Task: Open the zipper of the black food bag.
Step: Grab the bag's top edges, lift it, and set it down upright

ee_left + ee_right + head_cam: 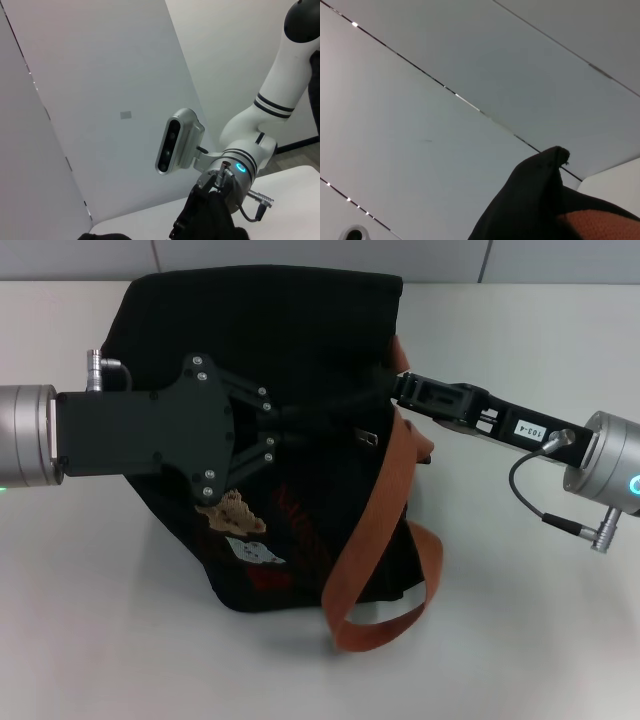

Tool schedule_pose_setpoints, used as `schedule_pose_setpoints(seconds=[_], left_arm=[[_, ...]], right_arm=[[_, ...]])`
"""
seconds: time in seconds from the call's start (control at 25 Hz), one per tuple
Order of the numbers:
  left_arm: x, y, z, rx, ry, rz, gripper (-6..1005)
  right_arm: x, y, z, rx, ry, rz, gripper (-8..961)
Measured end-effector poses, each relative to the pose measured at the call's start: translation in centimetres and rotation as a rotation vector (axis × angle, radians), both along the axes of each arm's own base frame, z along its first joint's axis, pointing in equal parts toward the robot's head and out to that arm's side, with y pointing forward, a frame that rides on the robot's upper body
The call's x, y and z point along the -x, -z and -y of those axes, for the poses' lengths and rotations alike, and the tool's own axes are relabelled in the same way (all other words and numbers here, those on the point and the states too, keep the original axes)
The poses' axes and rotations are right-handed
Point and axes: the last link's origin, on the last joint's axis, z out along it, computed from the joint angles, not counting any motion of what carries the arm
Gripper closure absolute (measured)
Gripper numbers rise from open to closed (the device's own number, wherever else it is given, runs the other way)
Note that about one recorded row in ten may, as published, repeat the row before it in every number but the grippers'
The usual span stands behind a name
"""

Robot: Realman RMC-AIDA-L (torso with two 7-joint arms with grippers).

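Note:
The black food bag [300, 330] lies on its side on the white table [520, 620], with its bear patch [238, 512] facing up. The zipper runs across the bag's middle, and its small silver pull tab [368, 436] shows near the right end. My left gripper [300, 427] reaches in from the left over the bag, its tip just left of the tab and black against the black fabric. My right gripper [400, 390] comes from the right and is part open at the bag's end fabric, which the right wrist view shows pulled up into a peak [540, 190].
An orange-brown strap [375, 510] loops off the bag's right side toward the front of the table. A grey cable [545, 510] hangs from my right wrist. A wall runs behind the table.

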Motion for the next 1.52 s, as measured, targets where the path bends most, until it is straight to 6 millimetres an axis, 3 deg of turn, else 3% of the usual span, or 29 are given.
schedule_pose_setpoints(seconds=[0.44,0.56,1.52], left_arm=[[0.02,0.15,-0.10,0.001,-0.001,0.002,910],[0.03,0.13,-0.13,-0.001,-0.002,0.002,910],[0.62,-0.71,-0.51,-0.056,-0.055,0.076,911]], right_arm=[[0.04,0.15,0.10,0.003,-0.010,0.007,651],[-0.10,0.15,0.20,-0.004,-0.012,0.011,784],[-0.91,-0.29,0.57,-0.046,-0.021,0.025,924]])
